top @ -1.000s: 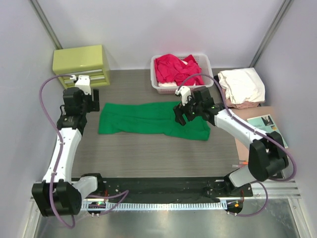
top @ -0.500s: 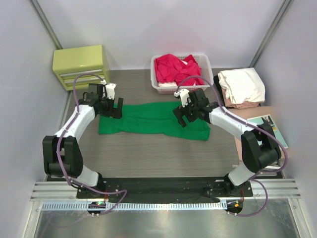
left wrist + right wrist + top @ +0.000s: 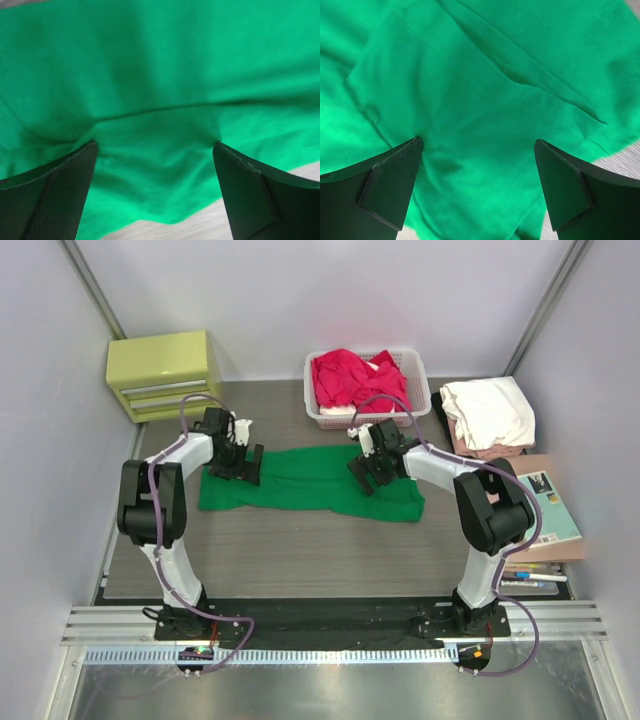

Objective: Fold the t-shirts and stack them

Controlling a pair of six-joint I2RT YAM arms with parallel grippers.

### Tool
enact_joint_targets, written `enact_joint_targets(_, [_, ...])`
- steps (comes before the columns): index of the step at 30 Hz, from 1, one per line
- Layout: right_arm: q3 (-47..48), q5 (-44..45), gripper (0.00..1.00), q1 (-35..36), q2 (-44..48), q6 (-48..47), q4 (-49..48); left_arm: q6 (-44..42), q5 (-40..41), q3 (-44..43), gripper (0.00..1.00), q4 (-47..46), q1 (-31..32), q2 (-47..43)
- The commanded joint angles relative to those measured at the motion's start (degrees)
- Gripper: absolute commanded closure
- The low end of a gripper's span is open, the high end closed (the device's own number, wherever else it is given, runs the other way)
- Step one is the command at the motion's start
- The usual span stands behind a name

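A bright green t-shirt (image 3: 300, 480) lies flattened in a long band on the table (image 3: 300, 550), red shirts (image 3: 350, 378) heaped behind, white ones (image 3: 490, 412) piled right.

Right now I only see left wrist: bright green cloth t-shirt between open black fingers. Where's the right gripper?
Observer: The right gripper is open as well, down on the right half of the same bright green cloth t-shirt.
Operator: Where does mine sit on the shirt?
Observer: The left gripper is near the shirt's left end, about midway between its front and back edges.
Operator: What else is queued?
Observer: Red t-shirts are heaped in the white slatted plastic basket just behind the green one.
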State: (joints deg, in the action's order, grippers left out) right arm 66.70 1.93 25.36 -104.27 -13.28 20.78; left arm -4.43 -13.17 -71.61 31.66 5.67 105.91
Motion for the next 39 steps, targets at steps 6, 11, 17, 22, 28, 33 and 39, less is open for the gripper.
enact_joint_targets(6, [0.9, -3.3, 0.0, -1.6, -3.4, 2.9, -0.1, 2.1, -3.6, -2.2, 0.0, 2.1, 0.3, 6.2])
enact_joint_targets(11, [-1.2, -4.4, 0.0, -2.2, -1.2, 2.7, 1.3, 1.3, -4.8, 2.1, 0.0, 2.2, 0.3, 2.5])
enact_joint_targets(17, [-4.6, -7.9, 0.0, -5.7, 3.3, 2.5, 3.7, 0.9, -4.8, 8.1, 0.0, 2.6, 1.5, -3.8])
enact_joint_targets(22, [-9.8, -7.7, 0.0, -6.6, 7.7, 1.9, 3.5, 0.4, -1.2, 10.8, 0.0, 1.6, 6.5, -5.4])
enact_joint_targets(28, [-16.2, -8.2, 0.0, -7.6, 14.6, 1.2, 4.5, -1.3, 1.1, 14.4, 0.0, 0.7, 11.5, -8.3])
enact_joint_targets(33, [-20.2, -6.4, 0.0, -8.2, 20.0, -1.2, 6.1, -2.0, 1.6, 17.1, 0.0, 0.2, 13.8, -11.2])
enact_joint_targets(39, [-20.6, -6.5, 0.0, -8.5, 21.7, -1.8, 6.5, -2.2, 2.2, 17.6, 0.0, 0.2, 14.4, -12.2])
